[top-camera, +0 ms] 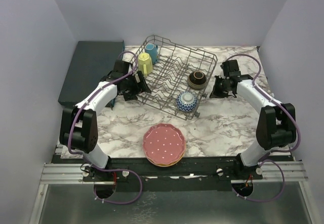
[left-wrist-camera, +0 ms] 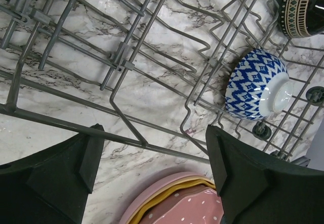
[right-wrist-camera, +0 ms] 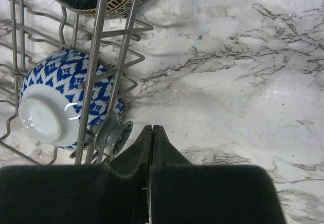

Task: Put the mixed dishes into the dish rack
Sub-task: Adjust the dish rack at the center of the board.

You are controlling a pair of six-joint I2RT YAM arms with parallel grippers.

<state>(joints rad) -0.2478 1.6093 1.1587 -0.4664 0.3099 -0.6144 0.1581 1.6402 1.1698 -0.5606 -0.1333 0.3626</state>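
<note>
Left gripper (left-wrist-camera: 152,145): jaws spread wide, holding nothing; it hangs over the rack's (top-camera: 172,79) near-left rim, and a rim wire runs through the gap.
Right gripper (right-wrist-camera: 152,128): fingers pressed together, holding nothing; it sits low just outside the rack's right side.
Rack foot (right-wrist-camera: 110,135): round, just left of the right fingertips; whether it touches them cannot be told.
Rack: on the table (top-camera: 228,125), askew to its edges, with one corner toward the left gripper and the opposite corner toward the right one; the tines stand upright.
Blue bowl (left-wrist-camera: 255,84): in the rack's near corner, ahead and right of the left gripper and left of the right one. It is tipped over, its white foot ring turned up and its mouth down.
Brown bowl (top-camera: 197,79): in the rack beyond the blue bowl, beside the right gripper.
Mugs: yellow (top-camera: 145,63) and blue (top-camera: 151,52) stand side by side in the rack's far-left corner, just past the left gripper; which way their mouths face is unclear.
Plates (top-camera: 163,144): flat stack, pink on top, behind the left gripper toward the arm bases, apart from the rack.
Open room: bare marble ahead and right of the right gripper; empty tine rows ahead of the left one.
Slab (top-camera: 91,72): dark teal, outboard of the left arm.
</note>
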